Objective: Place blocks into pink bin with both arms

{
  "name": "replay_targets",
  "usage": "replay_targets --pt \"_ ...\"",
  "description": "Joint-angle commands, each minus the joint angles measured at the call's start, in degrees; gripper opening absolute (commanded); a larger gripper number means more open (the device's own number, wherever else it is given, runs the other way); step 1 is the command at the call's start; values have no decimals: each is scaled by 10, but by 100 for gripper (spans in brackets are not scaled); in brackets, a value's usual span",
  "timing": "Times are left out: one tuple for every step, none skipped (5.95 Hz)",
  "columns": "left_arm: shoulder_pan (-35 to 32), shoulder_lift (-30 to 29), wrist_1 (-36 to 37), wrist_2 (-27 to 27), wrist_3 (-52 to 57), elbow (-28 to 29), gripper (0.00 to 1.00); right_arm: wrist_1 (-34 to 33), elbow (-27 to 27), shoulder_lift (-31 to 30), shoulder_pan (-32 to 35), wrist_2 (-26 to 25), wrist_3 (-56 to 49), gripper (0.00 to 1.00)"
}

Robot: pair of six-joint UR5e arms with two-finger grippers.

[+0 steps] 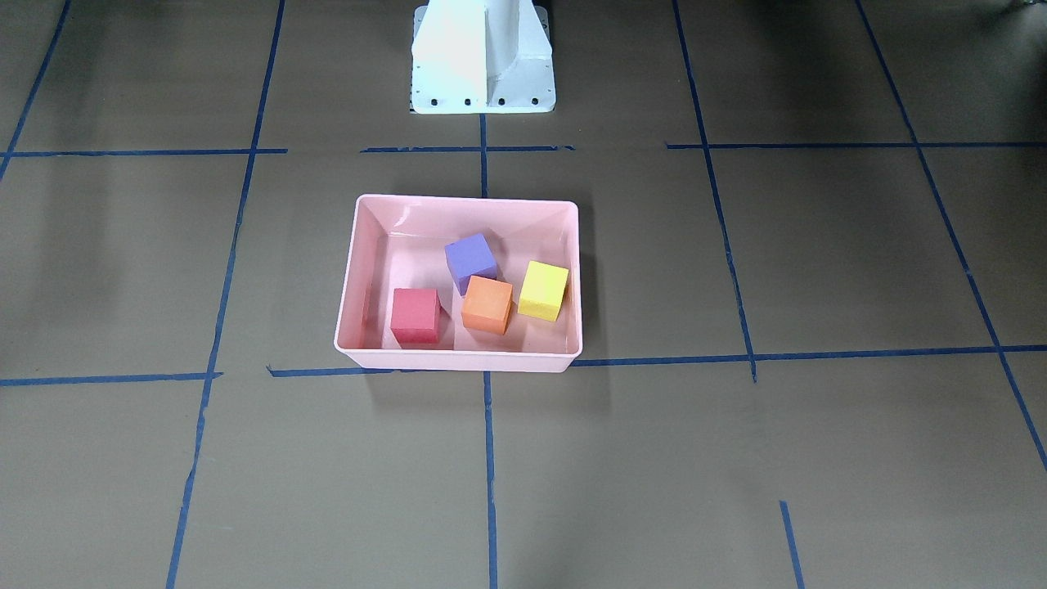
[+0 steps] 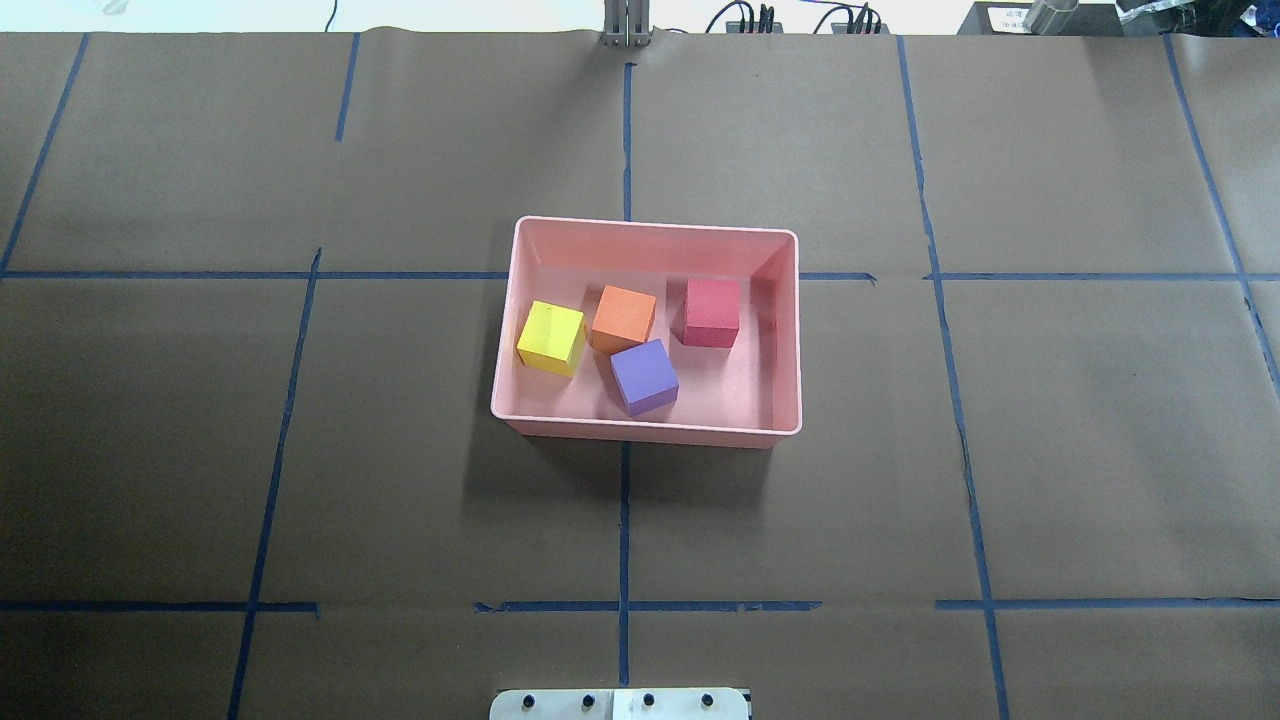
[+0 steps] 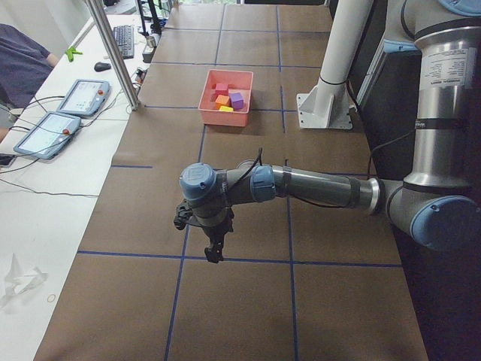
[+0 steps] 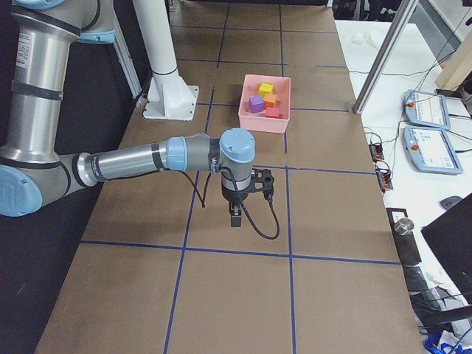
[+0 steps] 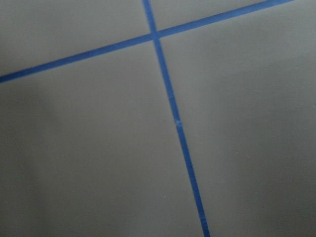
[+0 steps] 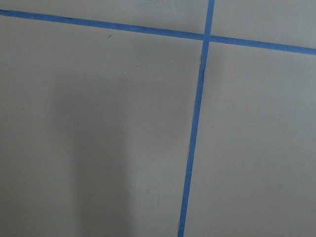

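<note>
The pink bin (image 1: 458,360) sits at the middle of the table, also in the overhead view (image 2: 650,432). Inside it lie the red block (image 1: 415,315), purple block (image 1: 470,258), orange block (image 1: 487,304) and yellow block (image 1: 543,290). The orange block touches the purple one. My left gripper (image 3: 214,252) shows only in the exterior left view, pointing down over bare paper far from the bin (image 3: 225,120). My right gripper (image 4: 234,219) shows only in the exterior right view, likewise far from the bin (image 4: 263,125). Both are open. Both wrist views show only paper and tape.
Brown paper with blue tape lines (image 2: 624,520) covers the table. The white base pedestal (image 1: 483,57) stands behind the bin. Tablets (image 3: 83,96) and a metal post (image 3: 113,53) stand on the side bench, where a person (image 3: 19,60) sits.
</note>
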Motion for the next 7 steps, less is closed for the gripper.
replay_targets --pt "-3 -1 0 15 0 5 100 3 0 0 0 1 0 100" --pt "-3 -1 0 15 0 2 100 4 0 0 0 1 0 100" --pt "-3 -1 1 15 0 -3 100 4 0 0 0 1 1 100" --pt "-3 -1 1 16 0 -3 100 4 0 0 0 1 1 100" --pt "-3 -1 3 16 0 -3 100 4 0 0 0 2 1 100" --pt "-2 6 3 15 1 -5 100 4 0 0 0 5 1 100" --pt "-2 6 3 15 1 -4 100 4 0 0 0 5 1 100"
